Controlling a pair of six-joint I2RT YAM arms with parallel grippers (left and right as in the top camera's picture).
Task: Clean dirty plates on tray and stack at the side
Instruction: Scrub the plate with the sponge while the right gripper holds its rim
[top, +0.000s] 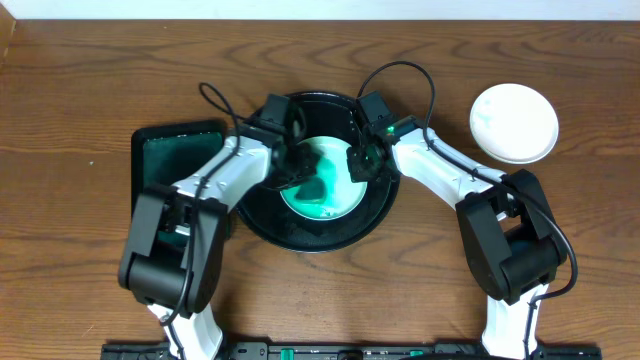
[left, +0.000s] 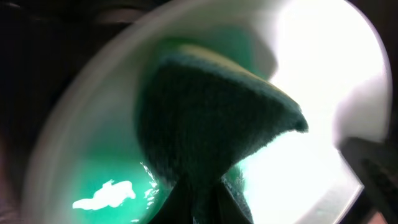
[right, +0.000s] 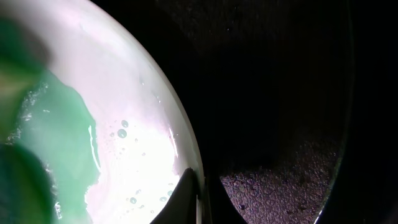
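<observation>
While lying flat in tray (top: 300, 240), plate (top: 340, 200) seen between both arms: left pincer (left: 205, 199) clamped on sponge (left: 211, 118) at its middle, right pincer (right: 200, 196) pinched on its right rim, clean plate (top: 514, 123) on tabletop (top: 80, 100) farther right.

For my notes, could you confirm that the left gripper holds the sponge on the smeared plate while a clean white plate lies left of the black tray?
Not quite: the overhead view shows the clean white plate right of the black tray. The left gripper does hold the sponge on the smeared plate.
</observation>
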